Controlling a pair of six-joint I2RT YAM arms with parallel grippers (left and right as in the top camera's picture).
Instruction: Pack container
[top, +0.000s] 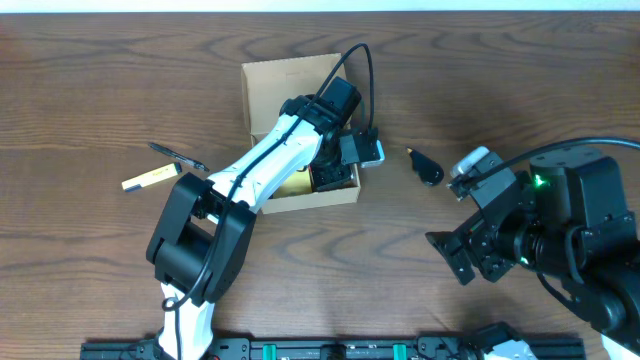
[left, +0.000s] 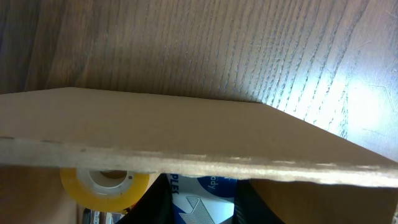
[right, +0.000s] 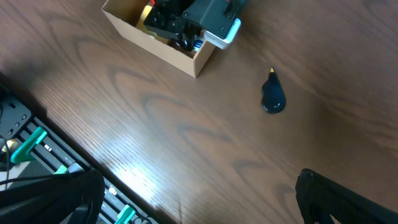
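overhead: container (top: 290, 80) upper centre, left gripper (top: 335, 172) down inside it. left wrist: container wall, and a blue-and-white item in its grip. right wrist: right gripper (right: 199, 183) spread wide; black item (right: 272, 96) upper right, tip up-frame, nearest this arm.

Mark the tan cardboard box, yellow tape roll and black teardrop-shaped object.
Tan cardboard box (right: 152, 45): right wrist, side wall.
Yellow tape roll (left: 106, 196): left wrist, lower ring.
Black teardrop-shaped object (right: 272, 99): right wrist, rounded body.
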